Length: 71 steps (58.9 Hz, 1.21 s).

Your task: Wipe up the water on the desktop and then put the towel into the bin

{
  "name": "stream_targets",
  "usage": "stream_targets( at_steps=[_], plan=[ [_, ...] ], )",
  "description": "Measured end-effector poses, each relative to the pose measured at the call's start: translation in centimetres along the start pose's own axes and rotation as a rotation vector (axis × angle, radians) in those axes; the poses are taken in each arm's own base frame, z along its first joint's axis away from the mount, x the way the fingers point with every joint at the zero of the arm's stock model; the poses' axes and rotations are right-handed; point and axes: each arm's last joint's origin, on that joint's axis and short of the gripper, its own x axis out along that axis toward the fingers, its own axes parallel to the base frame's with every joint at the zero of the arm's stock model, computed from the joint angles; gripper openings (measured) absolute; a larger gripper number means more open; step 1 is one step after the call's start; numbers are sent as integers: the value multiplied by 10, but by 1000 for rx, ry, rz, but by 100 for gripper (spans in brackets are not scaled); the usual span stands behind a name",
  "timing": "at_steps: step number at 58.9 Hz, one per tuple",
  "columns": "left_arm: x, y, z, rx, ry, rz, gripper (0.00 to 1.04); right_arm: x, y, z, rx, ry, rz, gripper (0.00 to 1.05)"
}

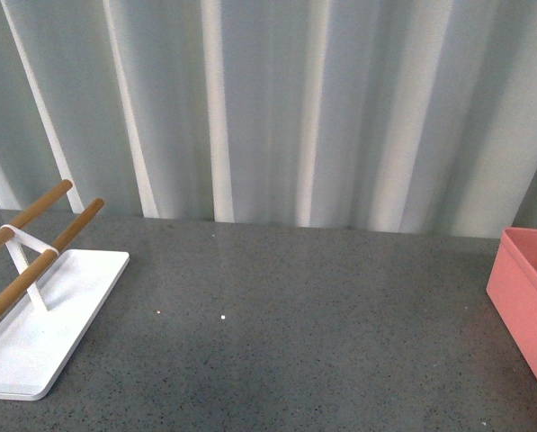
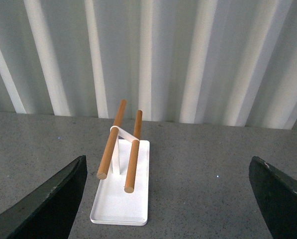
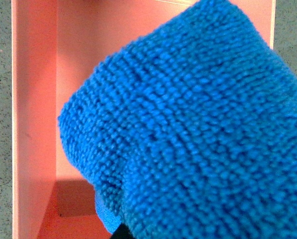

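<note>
The bright blue fluffy towel (image 3: pixel 188 129) fills most of the right wrist view, bunched up and held by my right gripper, whose fingers are hidden behind the cloth. It hangs over the open salmon-pink bin (image 3: pixel 34 124), with the bin's inside floor showing below it. In the front view only a corner of the bin (image 1: pixel 529 297) shows at the right edge, standing on the dark grey speckled desktop (image 1: pixel 295 342). Neither arm appears in the front view. My left gripper (image 2: pixel 168 199) is open above the desktop (image 2: pixel 203 169), its dark fingers (image 2: pixel 49 204) far apart.
A white tray (image 1: pixel 34 342) with wooden rails (image 1: pixel 34 261) stands at the left of the desktop; the same tray (image 2: pixel 121 199) lies ahead of the left gripper. A ribbed pale wall (image 1: pixel 277 108) closes the back. A few tiny bright specks (image 1: pixel 224 318) dot the desktop's middle.
</note>
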Motion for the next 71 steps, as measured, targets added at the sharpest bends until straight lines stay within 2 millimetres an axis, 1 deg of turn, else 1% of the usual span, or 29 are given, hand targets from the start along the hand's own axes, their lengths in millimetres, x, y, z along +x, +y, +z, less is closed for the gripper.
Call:
stream_targets(
  at_steps=[2, 13, 15, 17, 24, 31, 33, 34, 38, 48, 49, 50, 52, 53, 54, 55, 56, 59, 61, 63, 64, 65, 66, 69, 71],
  plan=[
    [0, 0, 0, 0, 0, 0, 98, 0, 0, 0, 0, 0, 1, 15],
    [0, 0, 0, 0, 0, 0, 98, 0, 0, 0, 4, 0, 1, 45],
    [0, 0, 0, 0, 0, 0, 98, 0, 0, 0, 4, 0, 1, 49],
    [0, 0, 0, 0, 0, 0, 98, 0, 0, 0, 4, 0, 1, 56],
    [0, 0, 0, 0, 0, 0, 98, 0, 0, 0, 6, 0, 1, 73],
    [0, 0, 0, 0, 0, 0, 98, 0, 0, 0, 6, -1, 2, 95],
    [0, 0, 0, 0, 0, 0, 98, 0, 0, 0, 7, 0, 1, 99],
    [0, 0, 0, 0, 0, 0, 98, 0, 0, 0, 8, 0, 1, 100],
    [0, 0, 0, 0, 0, 0, 98, 0, 0, 0, 8, 0, 1, 97],
    [0, 0, 0, 0, 0, 0, 98, 0, 0, 0, 8, 0, 1, 98],
    [0, 0, 0, 0, 0, 0, 98, 2, 0, 0, 26, -24, 17, 97],
    [0, 0, 0, 0, 0, 0, 98, 4, 0, -1, 41, -58, 27, 96],
    [0, 0, 0, 0, 0, 0, 98, 12, 5, -7, 105, -227, 112, 89],
    [0, 0, 0, 0, 0, 0, 98, 13, 6, -8, 109, -272, 134, 87],
    [0, 0, 0, 0, 0, 0, 98, 16, 10, -14, 132, -345, 178, 84],
    [0, 0, 0, 0, 0, 3, 98, 18, 12, -17, 142, -378, 196, 82],
    [0, 0, 0, 0, 0, 4, 98, 20, 17, -24, 164, -441, 221, 78],
    [0, 0, 0, 0, 0, 0, 98, 22, 29, -41, 174, -590, 228, 69],
    [0, 0, 0, 0, 0, 0, 98, 18, 34, -47, 174, -692, 218, 64],
    [0, 0, 0, 0, 0, 0, 98, 8, 38, -51, 168, -849, 196, 57],
    [0, 0, 0, 0, 0, -1, 98, 4, 39, -51, 167, -881, 190, 55],
    [0, 0, 0, 0, 0, 0, 98, -3, 40, -51, 166, -941, 180, 52],
    [0, 0, 0, 0, 0, 0, 98, -7, 40, -52, 166, -968, 176, 50],
    [0, 0, 0, 0, 0, 0, 98, -25, 43, -55, 166, -1074, 157, 39],
    [0, 0, 0, 0, 0, 0, 98, -30, 46, -59, 167, -1091, 157, 34]
  ],
)
